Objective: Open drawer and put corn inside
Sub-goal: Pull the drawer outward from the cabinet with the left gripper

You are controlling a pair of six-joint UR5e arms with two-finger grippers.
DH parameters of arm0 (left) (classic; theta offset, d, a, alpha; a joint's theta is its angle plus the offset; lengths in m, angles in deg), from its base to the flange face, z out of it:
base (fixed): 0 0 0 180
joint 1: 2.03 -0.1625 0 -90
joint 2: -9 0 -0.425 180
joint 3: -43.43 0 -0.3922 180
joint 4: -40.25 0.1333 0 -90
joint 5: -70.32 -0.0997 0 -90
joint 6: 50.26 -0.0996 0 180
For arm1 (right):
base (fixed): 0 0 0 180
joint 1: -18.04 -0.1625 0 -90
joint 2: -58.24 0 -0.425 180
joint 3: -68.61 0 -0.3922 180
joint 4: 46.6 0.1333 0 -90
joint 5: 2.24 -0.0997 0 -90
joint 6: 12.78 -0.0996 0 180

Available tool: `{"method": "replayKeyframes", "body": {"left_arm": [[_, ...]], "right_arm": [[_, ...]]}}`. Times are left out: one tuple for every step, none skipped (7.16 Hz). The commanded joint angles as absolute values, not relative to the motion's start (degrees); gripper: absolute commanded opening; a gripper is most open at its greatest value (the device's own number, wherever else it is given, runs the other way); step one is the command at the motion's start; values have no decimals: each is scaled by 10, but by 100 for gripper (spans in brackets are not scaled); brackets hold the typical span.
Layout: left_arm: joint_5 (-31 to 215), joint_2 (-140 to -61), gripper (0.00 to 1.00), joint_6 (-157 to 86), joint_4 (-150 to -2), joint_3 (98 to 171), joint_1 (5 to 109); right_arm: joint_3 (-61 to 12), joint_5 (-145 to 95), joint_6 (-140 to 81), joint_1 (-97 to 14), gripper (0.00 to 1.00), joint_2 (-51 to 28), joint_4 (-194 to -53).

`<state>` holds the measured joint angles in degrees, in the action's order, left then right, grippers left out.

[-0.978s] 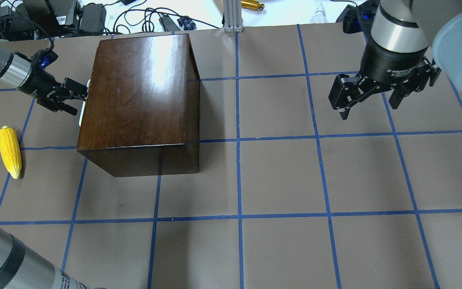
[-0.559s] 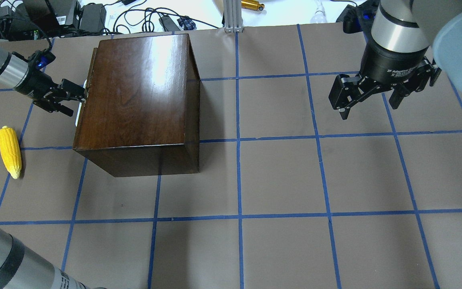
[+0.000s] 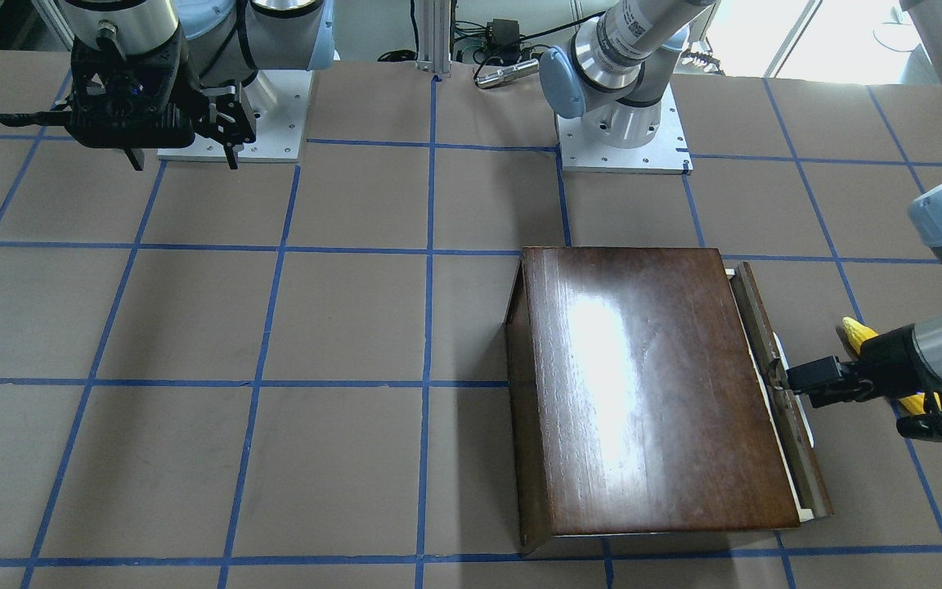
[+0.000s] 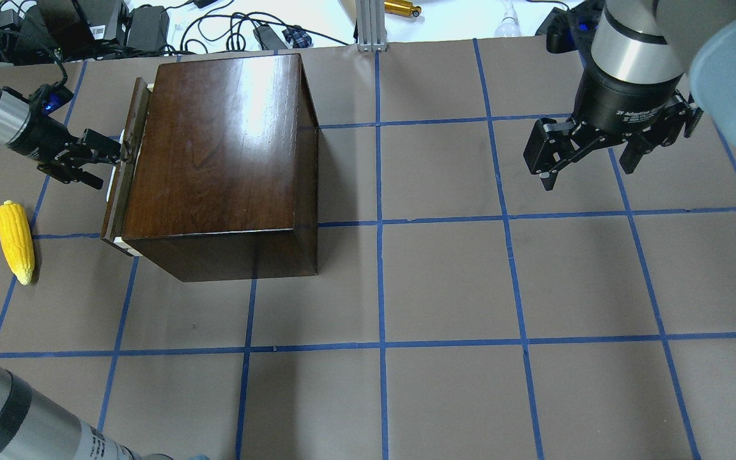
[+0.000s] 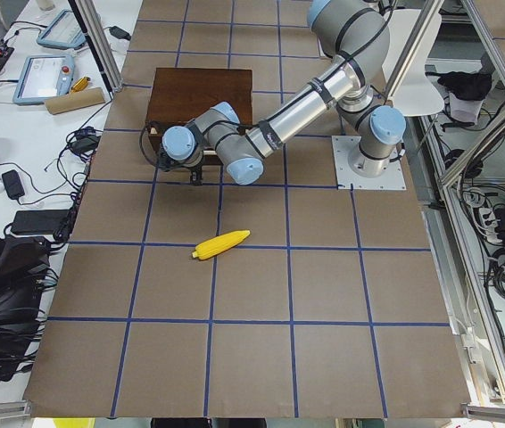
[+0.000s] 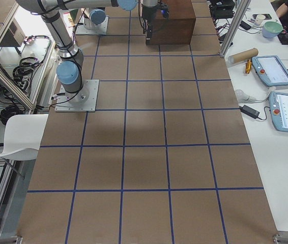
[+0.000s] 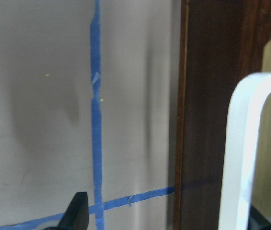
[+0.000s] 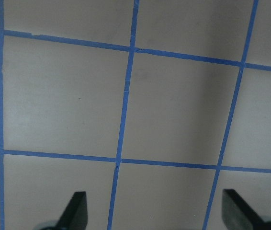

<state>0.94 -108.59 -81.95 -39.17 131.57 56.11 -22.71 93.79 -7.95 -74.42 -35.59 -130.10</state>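
Note:
The glossy dark wooden box point(image 4: 221, 147) stands at the table's back left. Its drawer point(image 4: 126, 167) is pulled out a little, showing a thin pale strip behind the dark front panel; it also shows in the front-facing view point(image 3: 782, 401). My left gripper point(image 4: 114, 155) is open at the drawer's handle point(image 7: 243, 153), also in the front-facing view point(image 3: 790, 380). The yellow corn point(image 4: 14, 240) lies on the table left of the box, apart from the gripper, and shows in the left view point(image 5: 221, 244). My right gripper point(image 4: 588, 165) is open and empty, hovering at the back right.
Blue tape lines grid the brown table point(image 4: 444, 281). Cables and power bricks point(image 4: 138, 25) lie beyond the back edge. A metal post point(image 4: 368, 25) stands behind the box. The right wrist view shows only table between its fingers point(image 8: 75, 208).
My left gripper has moved left with the handle, and the drawer has slid a little way out of the box. The right arm and the corn have not moved.

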Motion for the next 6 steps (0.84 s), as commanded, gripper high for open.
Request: {"method": "replayKeyframes", "body": {"left_arm": [[-11, -1086, 100, -822, -392, 1314, 555], [-15, -1086, 100, -822, -392, 1313, 554], [-16, -1085, 100, -821, -392, 1312, 554], [-18, -1084, 100, -821, -391, 1312, 553], [-41, -1082, 100, -821, -390, 1312, 550], [-42, -1082, 100, -822, -391, 1312, 535]], "right_arm": [[-227, 937, -79, -744, 100, -356, -1301], [-227, 937, -79, -744, 100, -356, -1301], [-227, 937, -79, -744, 100, -355, -1301], [-227, 937, -79, -744, 100, -356, -1301], [-227, 937, -79, -744, 100, -356, -1301], [-227, 937, -79, -744, 100, -356, -1301]]}}
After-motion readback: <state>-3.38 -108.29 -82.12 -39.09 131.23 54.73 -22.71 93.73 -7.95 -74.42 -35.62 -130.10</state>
